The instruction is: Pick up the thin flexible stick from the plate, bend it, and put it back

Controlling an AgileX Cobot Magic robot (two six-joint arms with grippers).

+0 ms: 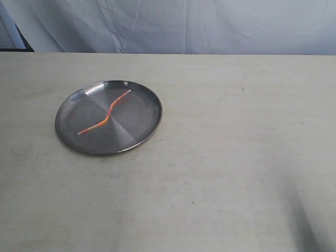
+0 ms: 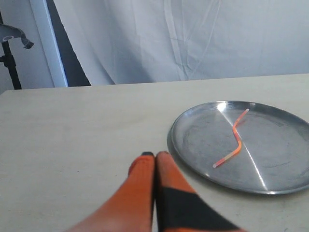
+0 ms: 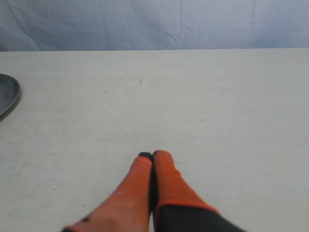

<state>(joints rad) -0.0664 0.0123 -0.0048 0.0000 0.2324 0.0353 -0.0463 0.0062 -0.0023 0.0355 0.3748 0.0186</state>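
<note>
Wholly within the plate (image 1: 134, 128) lies the kinked stick (image 1: 105, 120).

Open tabletop (image 1: 236, 157) surrounds the metal plate (image 1: 139, 123) on every side, giving room to come in level or from above. Only the plate's low rim rises around the kinked stick (image 1: 107, 116), which lies flat on the dish floor. A draped cloth (image 1: 210, 26) closes off the table's far edge.

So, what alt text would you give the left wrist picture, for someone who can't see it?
A kinked orange stick lies in a shiny metal plate on a pale table. In the foreground the orange left end effector is shut and empty, short of the plate.
</note>
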